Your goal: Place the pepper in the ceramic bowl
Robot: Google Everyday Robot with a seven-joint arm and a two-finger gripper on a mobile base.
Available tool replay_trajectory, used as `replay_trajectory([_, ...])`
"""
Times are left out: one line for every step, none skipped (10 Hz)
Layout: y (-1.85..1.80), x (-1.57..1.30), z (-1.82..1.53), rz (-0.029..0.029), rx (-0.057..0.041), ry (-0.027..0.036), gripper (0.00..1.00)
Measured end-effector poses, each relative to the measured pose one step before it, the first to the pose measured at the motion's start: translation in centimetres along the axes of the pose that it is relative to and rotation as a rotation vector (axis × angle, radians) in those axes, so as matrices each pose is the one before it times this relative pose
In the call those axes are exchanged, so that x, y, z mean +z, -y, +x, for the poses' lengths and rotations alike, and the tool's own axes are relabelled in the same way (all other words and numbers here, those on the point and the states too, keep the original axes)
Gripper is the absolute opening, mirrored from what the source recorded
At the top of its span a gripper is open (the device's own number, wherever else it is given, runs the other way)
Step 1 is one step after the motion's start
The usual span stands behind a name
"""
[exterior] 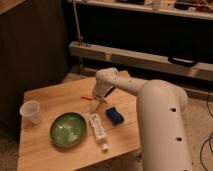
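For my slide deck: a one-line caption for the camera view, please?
Gripper low beside the slim orange pepper on a wooden table, glossy green ceramic bowl nearby.

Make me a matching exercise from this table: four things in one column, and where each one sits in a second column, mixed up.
Things: 1 pepper; 2 ceramic bowl; 3 white cup; 4 gripper.
Places: A by the left edge of the table; B front middle, left of the white tube; C mid-table, left of the gripper; D low over the table, behind the white tube.
Pairs: 1-C; 2-B; 3-A; 4-D.
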Motion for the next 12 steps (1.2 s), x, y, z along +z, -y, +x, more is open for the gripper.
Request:
replay_trajectory([0.004, -0.066, 0.186, -0.00097, 0.00903, 0.00128, 0.33])
replay_trajectory([-0.062, -0.102, 0.348, -0.00390, 0.01081, -0.00194, 0.22])
replay_trajectory([-0.019, -0.330, 0.345, -0.00206, 0.01251, -0.00155, 0.15])
replay_trajectory([-0.042, -0.567, 0.073, -0.00052, 0.00825, 0.00514, 0.14])
replay_trajectory([0.018, -0.695, -0.296, 0.00227, 0.00503, 0.01263, 0.14])
replay_trajectory([-0.190, -1.281, -0.617, 0.00023, -0.00191, 0.02718, 0.14])
replay_trajectory([-0.738, -2.271, -1.163, -0.00350, -0.02097, 0.04299, 0.14])
replay_trajectory([-0.907, -1.827, -1.267, -0.00741, -0.02705, 0.03115, 0.14])
replay_trajectory([-1.059, -1.232, -1.154, -0.01273, -0.02510, 0.02029, 0.14])
replay_trajectory([-2.124, -1.294, -1.826, -0.02687, -0.03779, 0.02271, 0.14])
replay_trajectory([-2.079, -0.451, -1.311, -0.02863, -0.02794, 0.00900, 0.14])
replay_trajectory([-2.778, 0.172, -1.441, -0.03832, -0.03724, 0.00482, 0.14])
